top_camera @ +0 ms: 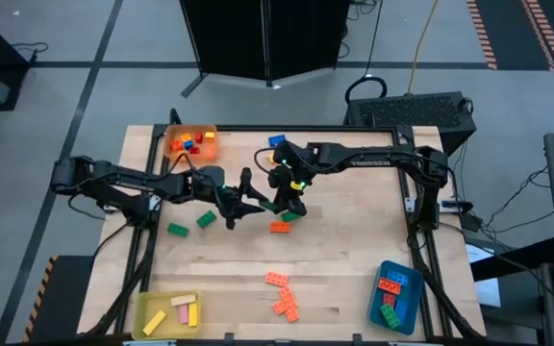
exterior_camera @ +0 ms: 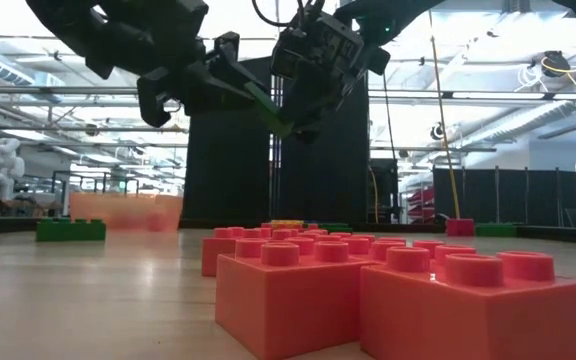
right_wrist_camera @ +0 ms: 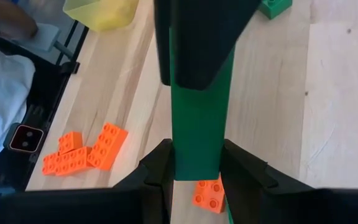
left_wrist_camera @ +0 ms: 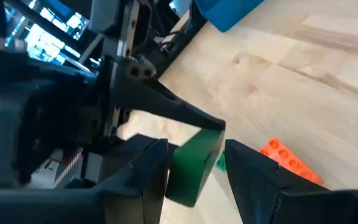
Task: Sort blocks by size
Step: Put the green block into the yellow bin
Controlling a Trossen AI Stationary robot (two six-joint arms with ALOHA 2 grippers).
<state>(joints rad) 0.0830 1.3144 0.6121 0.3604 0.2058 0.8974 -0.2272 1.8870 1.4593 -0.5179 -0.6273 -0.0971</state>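
Observation:
A long green block [right_wrist_camera: 199, 127] is lifted above the middle of the table, between my two grippers. It also shows in the low view [exterior_camera: 269, 108] and the left wrist view [left_wrist_camera: 190, 167]. My right gripper [right_wrist_camera: 197, 177] comes from the table's right and is shut on one end. My left gripper [left_wrist_camera: 196, 180] comes from the left and is still open around the other end. Both grippers meet at the middle in the high view [top_camera: 275, 202]. Loose green blocks [top_camera: 206, 219], an orange block [top_camera: 279, 227] and several orange blocks [top_camera: 282, 293] lie on the table. My left gripper has the green block's end [left_wrist_camera: 185, 186] between its two open fingers, coming level from the table's left. The block is clear of the table. My right gripper's finger [left_wrist_camera: 179, 112] lies on the same block just beyond. My right gripper pinches the block's two long sides [right_wrist_camera: 197, 165] near its end, between its two fingers. The fingers lie along the block. The block is clear of the table and reaches away from the fingers, and its other end is hidden under my left gripper's finger [right_wrist_camera: 197, 43].
An orange tray [top_camera: 176, 135] with small blocks stands at the far left. A yellow tray [top_camera: 152, 306] stands at the near left and a blue tray [top_camera: 381, 309] at the near right. A blue block [top_camera: 277, 140] lies at the far edge. Bare wood lies between the trays.

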